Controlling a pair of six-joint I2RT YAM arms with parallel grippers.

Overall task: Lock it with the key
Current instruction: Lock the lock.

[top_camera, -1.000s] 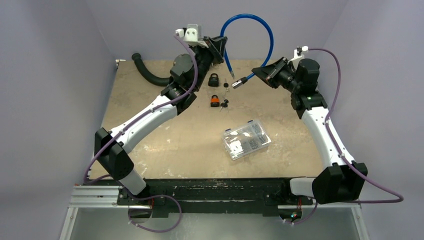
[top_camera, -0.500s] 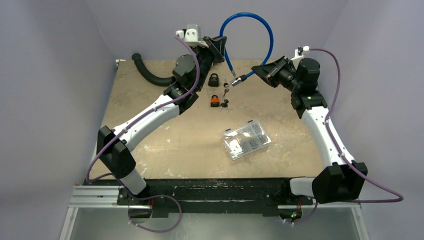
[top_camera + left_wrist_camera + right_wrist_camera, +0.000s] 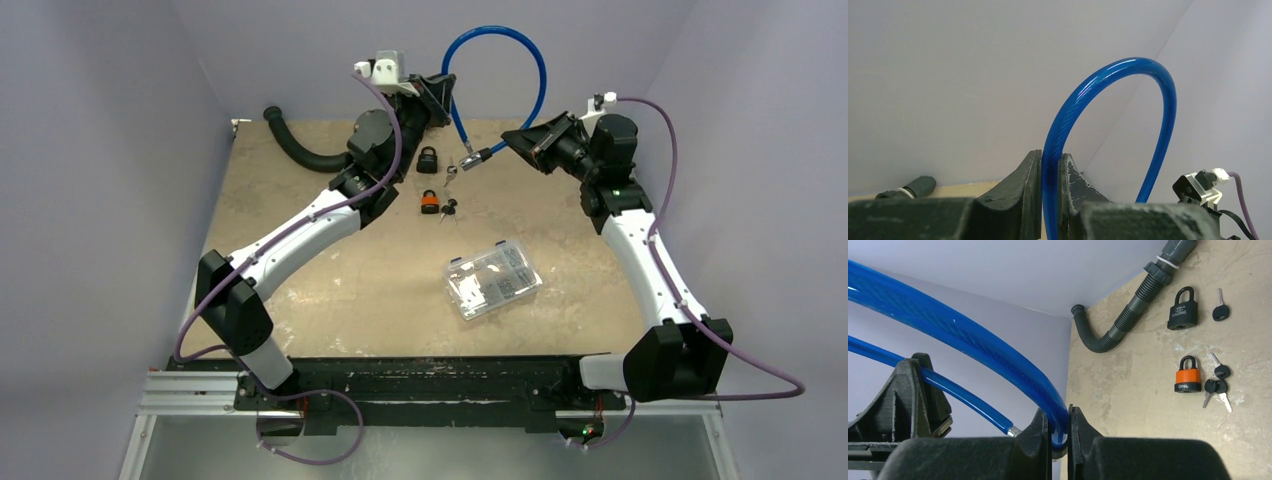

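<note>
The left pincer (image 3: 440, 93) and the right pincer (image 3: 519, 141) are each gripping the one blue cable lock (image 3: 533, 60), which is arching above the counter's (image 3: 330, 290) twelve o'clock edge. Two padlocks are lying beneath it, with the orange padlock (image 3: 429, 202) at six o'clock of the black padlock (image 3: 428, 159). One single key (image 3: 1220, 310) and one key bunch (image 3: 448, 209) are lying at their three o'clock sides.

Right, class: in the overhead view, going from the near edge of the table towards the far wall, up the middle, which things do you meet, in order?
Clear box → orange padlock → black padlock → blue cable.
</note>
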